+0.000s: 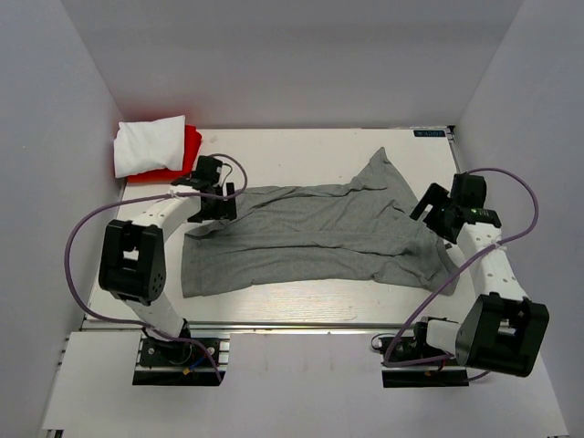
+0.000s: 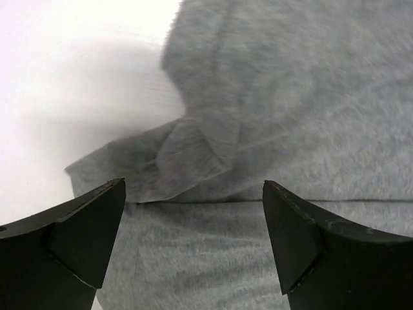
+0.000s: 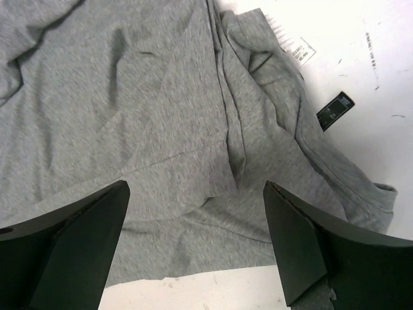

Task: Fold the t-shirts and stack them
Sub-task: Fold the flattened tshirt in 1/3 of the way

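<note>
The heather-grey t-shirt (image 1: 310,237) lies spread and wrinkled across the middle of the table. My left gripper (image 1: 212,212) is open just above its upper left corner; the left wrist view shows a folded flap of grey cloth (image 2: 187,158) between my fingers. My right gripper (image 1: 429,217) is open over the shirt's right side; the right wrist view shows grey cloth (image 3: 161,110) with a white label (image 3: 301,50) and a black tag (image 3: 335,110) at its edge. A folded white shirt (image 1: 149,144) lies on a red shirt (image 1: 187,155) at the back left corner.
White walls close in the table (image 1: 301,146) on the left, back and right. The arm bases (image 1: 178,351) stand at the near edge. Purple cables (image 1: 87,228) loop out from both arms.
</note>
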You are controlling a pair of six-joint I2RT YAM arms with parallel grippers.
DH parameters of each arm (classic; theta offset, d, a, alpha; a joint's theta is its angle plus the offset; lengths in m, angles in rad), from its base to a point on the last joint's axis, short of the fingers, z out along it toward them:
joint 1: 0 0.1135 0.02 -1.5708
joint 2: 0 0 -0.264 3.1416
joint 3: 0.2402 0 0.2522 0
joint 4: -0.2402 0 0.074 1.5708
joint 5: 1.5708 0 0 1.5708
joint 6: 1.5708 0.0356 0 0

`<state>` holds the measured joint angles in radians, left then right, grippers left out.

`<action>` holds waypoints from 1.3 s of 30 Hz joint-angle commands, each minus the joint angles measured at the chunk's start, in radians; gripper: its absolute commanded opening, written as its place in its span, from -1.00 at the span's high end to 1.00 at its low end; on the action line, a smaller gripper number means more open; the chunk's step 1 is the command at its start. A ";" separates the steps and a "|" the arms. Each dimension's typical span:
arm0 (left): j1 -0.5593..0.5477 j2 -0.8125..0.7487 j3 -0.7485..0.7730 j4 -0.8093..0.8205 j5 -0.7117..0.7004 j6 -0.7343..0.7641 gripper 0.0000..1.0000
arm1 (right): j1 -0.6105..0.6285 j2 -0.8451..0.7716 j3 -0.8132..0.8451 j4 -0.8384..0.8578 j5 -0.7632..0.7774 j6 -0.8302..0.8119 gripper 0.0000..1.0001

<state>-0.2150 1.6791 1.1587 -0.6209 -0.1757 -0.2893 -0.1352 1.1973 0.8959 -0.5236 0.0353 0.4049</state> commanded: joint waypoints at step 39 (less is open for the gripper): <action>0.088 0.209 0.133 0.168 -0.162 -0.062 -0.99 | -0.004 0.119 0.018 0.046 -0.005 -0.057 -0.80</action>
<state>-0.1482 1.9110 1.2659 -0.4862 -0.3424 -0.3157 -0.1364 1.3262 0.8959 -0.4973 0.0269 0.3622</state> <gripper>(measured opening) 0.994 0.900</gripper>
